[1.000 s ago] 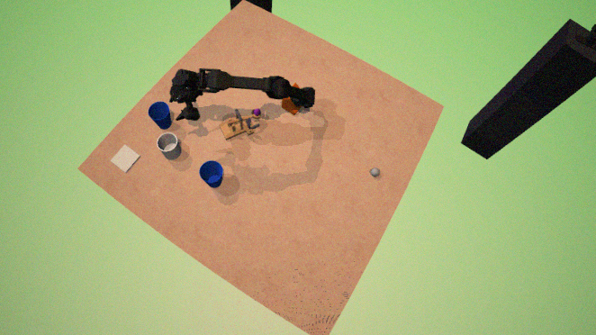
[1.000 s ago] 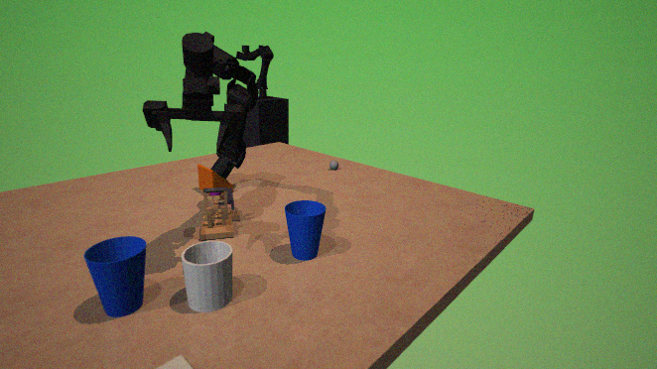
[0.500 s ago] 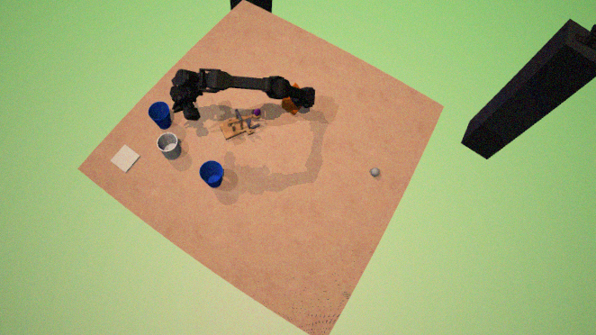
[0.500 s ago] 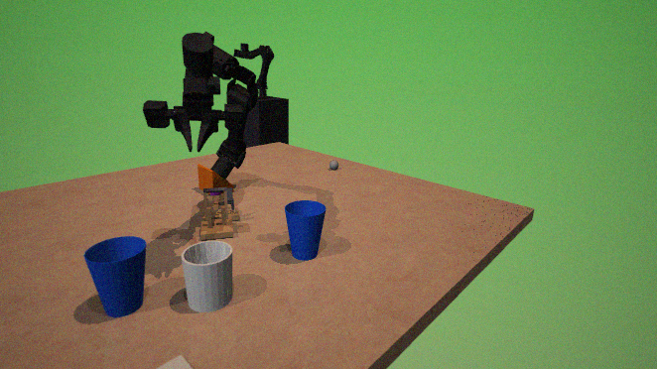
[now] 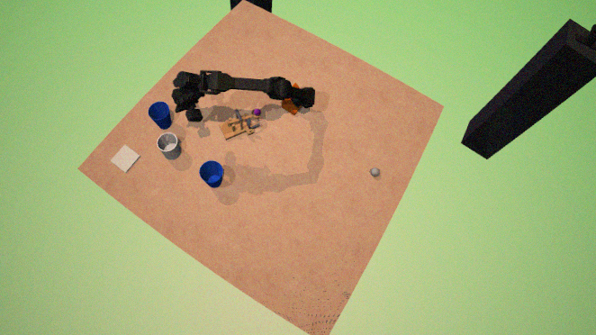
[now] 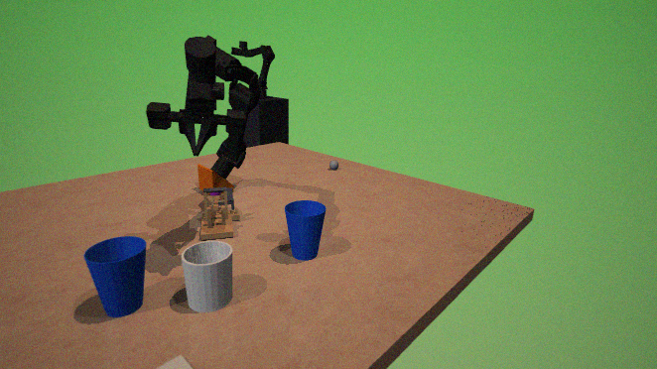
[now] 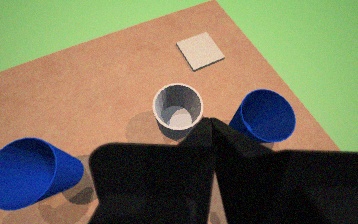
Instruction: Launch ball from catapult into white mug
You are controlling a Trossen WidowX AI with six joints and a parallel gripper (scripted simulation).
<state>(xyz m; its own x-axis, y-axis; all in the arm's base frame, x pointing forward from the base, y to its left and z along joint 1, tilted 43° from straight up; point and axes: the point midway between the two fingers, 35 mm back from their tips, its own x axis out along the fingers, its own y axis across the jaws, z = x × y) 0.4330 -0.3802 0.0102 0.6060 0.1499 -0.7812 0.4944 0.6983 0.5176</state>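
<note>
A purple ball [image 5: 257, 112] [image 6: 215, 193] sits at the raised throwing-arm end of the small wooden catapult [image 5: 230, 131] [image 6: 216, 233], partly hidden in the exterior view. The white mug [image 5: 167, 144] [image 6: 207, 278] [image 7: 177, 106] stands upright beyond the catapult's base end, between two blue cups. My gripper [image 6: 197, 154] [image 7: 208, 124] is shut with its fingertips together and nothing visible between them. It points down, high above the table. In the top view its fingertips are hidden under the arm.
One blue cup [image 5: 159, 114] [image 6: 119, 276] [image 7: 265, 116] stands near the table edge, another [image 5: 212, 174] [image 6: 305, 231] [image 7: 30, 172] on the mug's other side. A pale square [image 5: 125, 158] [image 6: 176, 363] [image 7: 200, 51] lies beyond the mug. An orange wedge [image 5: 290, 106] [image 6: 205, 177] is by the arm base; a grey ball [image 5: 374, 172] [image 6: 333, 165] lies far off.
</note>
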